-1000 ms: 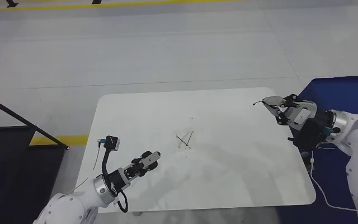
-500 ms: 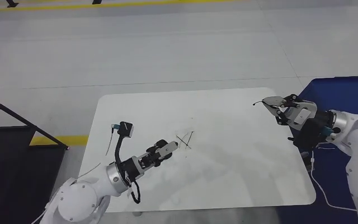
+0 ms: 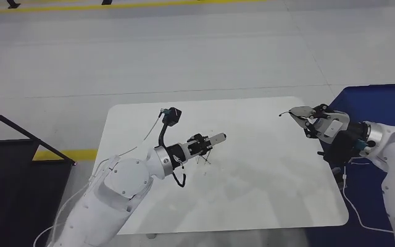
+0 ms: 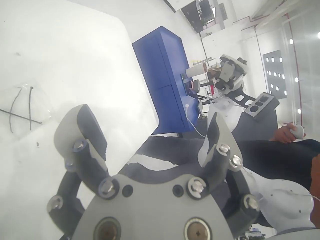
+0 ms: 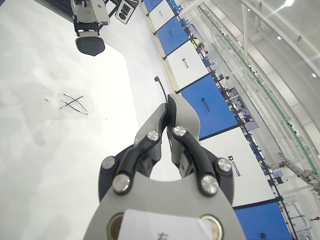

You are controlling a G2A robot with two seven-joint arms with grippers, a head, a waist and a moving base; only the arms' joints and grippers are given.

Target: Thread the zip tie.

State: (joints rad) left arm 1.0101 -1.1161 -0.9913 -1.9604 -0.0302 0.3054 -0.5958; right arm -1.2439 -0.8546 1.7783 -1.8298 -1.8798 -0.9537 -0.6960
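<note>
The top camera looked down from above the arms at the whole desk point(image 3: 278, 191). The left wrist camera sat close behind the left fingers point(image 4: 86, 126), facing the desk's right edge; the right wrist camera, behind the right fingers point(image 5: 186, 116), faced its left. All shared the loose zip ties point(image 5: 73, 103) mid-desk.

Cannot follow the zip tie point(image 5: 160, 84) through the pressed-together pads of the right gripper point(image 5: 168, 107): hidden there, apart from the head end beyond the tips and a short stretch behind them. Too thin in the top view to count the loose ties point(image 3: 204, 160) on the table point(image 3: 271, 179), and partly covered there by the left gripper point(image 3: 215, 138). Cannot make out the clear sheet point(image 5: 75, 92) around them as bag or flat film.
</note>
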